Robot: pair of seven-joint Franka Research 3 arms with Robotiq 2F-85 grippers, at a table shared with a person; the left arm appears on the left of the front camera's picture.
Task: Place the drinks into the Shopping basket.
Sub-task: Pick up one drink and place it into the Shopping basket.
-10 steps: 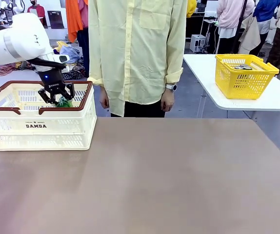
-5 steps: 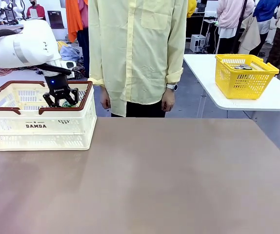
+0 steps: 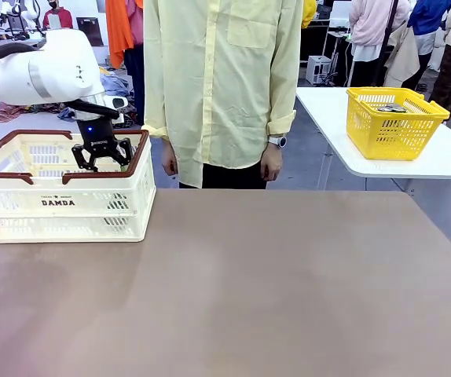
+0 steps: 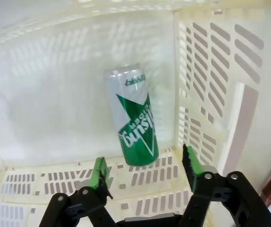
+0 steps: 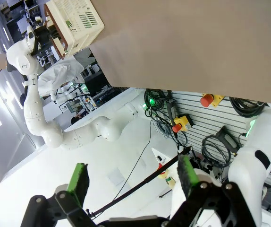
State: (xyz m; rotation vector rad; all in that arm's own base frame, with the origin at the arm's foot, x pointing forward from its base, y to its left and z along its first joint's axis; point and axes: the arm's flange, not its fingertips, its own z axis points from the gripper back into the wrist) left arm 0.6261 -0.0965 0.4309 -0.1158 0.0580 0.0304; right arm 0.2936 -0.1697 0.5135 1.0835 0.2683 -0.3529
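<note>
The cream-white Shopping basket with a dark red-brown rim stands at the table's far left. My left gripper hangs just inside its right end, open. In the left wrist view a green and silver drink can rests on the basket floor close to a slotted corner, just beyond my left gripper and free of both green pads. My right gripper is open and holds nothing, off the table's near side, and that view catches the basket far off.
A person in a pale yellow shirt stands at the far edge, hands hanging down. A yellow mesh basket sits on a white side table at the back right. The brown table stretches bare from the basket rightward.
My left gripper has shifted slightly right over the basket and opened. The green can it held is now let go and rests inside.
</note>
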